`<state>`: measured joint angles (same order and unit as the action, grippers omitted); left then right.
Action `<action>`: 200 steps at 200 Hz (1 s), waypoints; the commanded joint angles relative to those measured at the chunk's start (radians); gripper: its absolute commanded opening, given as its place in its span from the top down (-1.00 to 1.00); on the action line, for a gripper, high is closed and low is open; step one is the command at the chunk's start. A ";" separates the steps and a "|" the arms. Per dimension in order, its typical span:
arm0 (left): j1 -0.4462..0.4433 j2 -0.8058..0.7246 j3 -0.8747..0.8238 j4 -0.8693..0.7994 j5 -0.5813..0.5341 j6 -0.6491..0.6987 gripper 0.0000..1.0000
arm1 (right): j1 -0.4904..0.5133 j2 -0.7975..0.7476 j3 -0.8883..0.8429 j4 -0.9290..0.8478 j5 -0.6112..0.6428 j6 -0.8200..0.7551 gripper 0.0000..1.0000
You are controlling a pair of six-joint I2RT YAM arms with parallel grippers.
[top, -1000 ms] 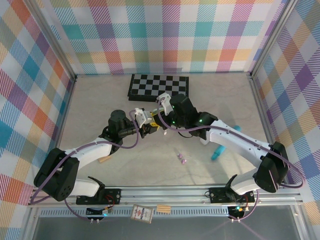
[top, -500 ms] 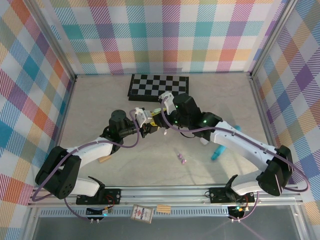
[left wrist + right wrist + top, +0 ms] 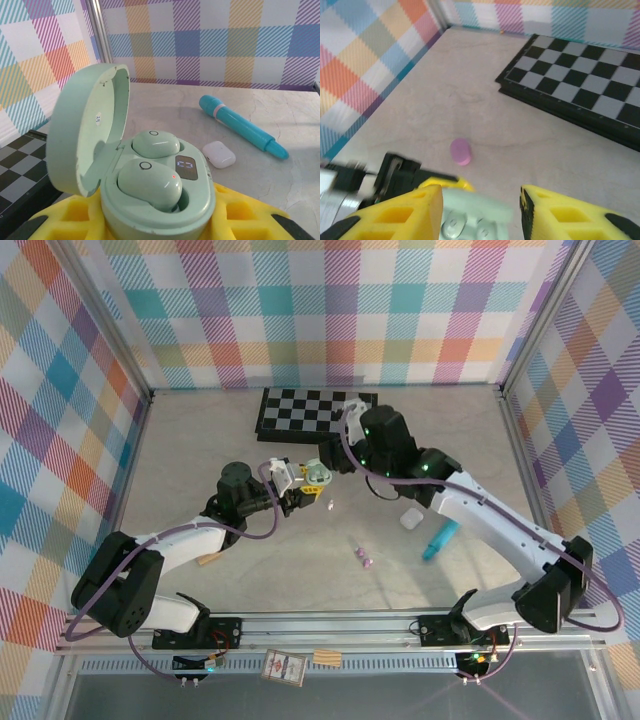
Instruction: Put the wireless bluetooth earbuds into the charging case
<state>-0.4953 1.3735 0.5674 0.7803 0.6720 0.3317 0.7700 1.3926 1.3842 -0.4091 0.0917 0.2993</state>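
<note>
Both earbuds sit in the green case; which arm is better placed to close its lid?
Right: the right gripper is open and empty near the case; the left gripper is shut on the case.

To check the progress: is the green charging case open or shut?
Open. The green charging case has its lid raised at the hinge, and two green earbuds sit in their seats.

The open charging case (image 3: 155, 200), clamped in the left gripper (image 3: 305, 485), occupies the table's middle. Its raised lid (image 3: 90, 130) walls one side, while the top stays open to approach. The right gripper (image 3: 480, 210) hangs near it, fingers apart. The chessboard (image 3: 315, 412) closes off the far side. A white case (image 3: 411, 518), a teal stick (image 3: 440, 538) and pink earbuds (image 3: 364, 558) dot the right-hand floor. Bare table lies along the left wall.
</note>
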 commanded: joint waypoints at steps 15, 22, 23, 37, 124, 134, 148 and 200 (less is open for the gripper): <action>0.000 -0.003 0.013 0.057 0.024 -0.005 0.48 | -0.006 0.103 0.098 -0.154 0.020 0.058 0.06; 0.001 -0.001 0.022 0.057 0.023 -0.020 0.48 | -0.007 0.111 0.098 -0.157 0.011 0.063 0.06; 0.000 0.000 0.024 0.058 0.023 -0.022 0.48 | -0.006 0.112 0.097 -0.157 0.010 0.064 0.06; 0.000 0.009 0.040 0.060 0.023 -0.048 0.48 | -0.006 0.115 0.087 -0.156 -0.024 0.074 0.03; 0.000 0.063 0.055 0.213 0.024 -0.191 0.49 | -0.040 -0.083 -0.117 -0.017 -0.134 0.271 -0.28; 0.000 0.060 0.055 0.225 0.027 -0.205 0.49 | -0.068 -0.108 -0.160 0.036 -0.199 0.321 -0.39; 0.000 0.055 0.057 0.246 0.035 -0.229 0.49 | -0.109 -0.135 -0.226 0.135 -0.322 0.406 -0.46; -0.002 0.060 0.056 0.336 0.059 -0.319 0.50 | -0.151 -0.098 -0.322 0.390 -0.585 0.602 -0.25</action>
<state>-0.4950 1.4345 0.6006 1.0183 0.6914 0.0650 0.6159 1.2686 1.0786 -0.1978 -0.3183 0.7750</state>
